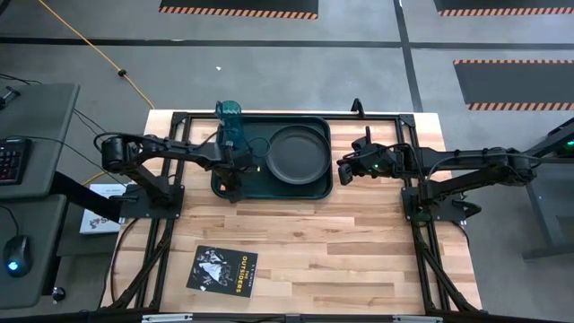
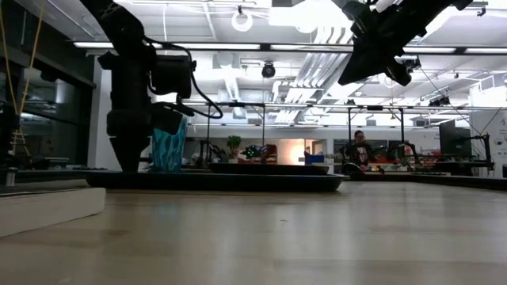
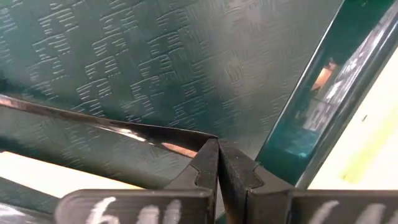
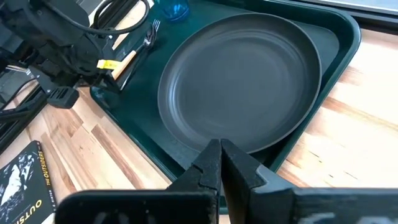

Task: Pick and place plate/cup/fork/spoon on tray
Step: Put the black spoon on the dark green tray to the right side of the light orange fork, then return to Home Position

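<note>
The dark green tray [image 1: 231,184] lies at the table's far middle. The dark plate [image 1: 296,152] rests flat on the tray's right half, and the teal cup [image 1: 230,121] stands upright at its far left corner. The fork [image 4: 138,50] lies on the tray's left part. My left gripper [image 1: 235,186] is low over the tray's near left part, shut on the dark spoon [image 3: 112,124]. My right gripper [image 1: 343,172] is shut and empty, high above the tray's right edge. My left gripper pinches the end of the spoon's thin handle [image 3: 186,142] between its two fingertips. The fingers point down at the tray floor, close above it. The handle runs away from the fingers about level with the floor. I cannot tell whether the spoon rests on the tray.
A black booklet with white print [image 1: 222,269] lies near the table's front edge, left of middle. A white box [image 1: 100,215] sits off the table's left side. Bare wood lies in front of the tray and to its right.
</note>
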{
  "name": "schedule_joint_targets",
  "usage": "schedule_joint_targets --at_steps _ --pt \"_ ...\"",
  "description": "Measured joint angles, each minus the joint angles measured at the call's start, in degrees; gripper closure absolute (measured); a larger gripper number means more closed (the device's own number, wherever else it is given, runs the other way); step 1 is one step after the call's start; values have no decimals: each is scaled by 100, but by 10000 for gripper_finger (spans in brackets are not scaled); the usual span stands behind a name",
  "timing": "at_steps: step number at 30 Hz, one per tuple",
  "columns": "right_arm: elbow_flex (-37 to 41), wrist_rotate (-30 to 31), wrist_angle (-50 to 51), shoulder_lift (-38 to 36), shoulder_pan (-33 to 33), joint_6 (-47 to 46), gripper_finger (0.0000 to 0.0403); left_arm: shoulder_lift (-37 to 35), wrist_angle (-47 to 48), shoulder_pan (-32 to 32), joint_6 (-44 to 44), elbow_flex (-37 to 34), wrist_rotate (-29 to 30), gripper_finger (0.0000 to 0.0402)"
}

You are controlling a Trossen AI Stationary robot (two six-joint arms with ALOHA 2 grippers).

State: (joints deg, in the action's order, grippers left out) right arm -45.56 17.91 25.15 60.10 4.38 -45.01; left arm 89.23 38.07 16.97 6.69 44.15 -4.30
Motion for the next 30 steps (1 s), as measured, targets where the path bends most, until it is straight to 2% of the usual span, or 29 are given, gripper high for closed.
schedule_joint_targets --at_steps 22,26,30 --pt "0 -4 -7 0 0 -4 403 -352 327 -20 113 -16 -2 401" --pt "0 -4 -17 0 0 -4 403 -690 478 -11 25 143 49 401" --pt "0 -4 -19 0 0 -2 403 -1467 320 41 54 359 61 401"
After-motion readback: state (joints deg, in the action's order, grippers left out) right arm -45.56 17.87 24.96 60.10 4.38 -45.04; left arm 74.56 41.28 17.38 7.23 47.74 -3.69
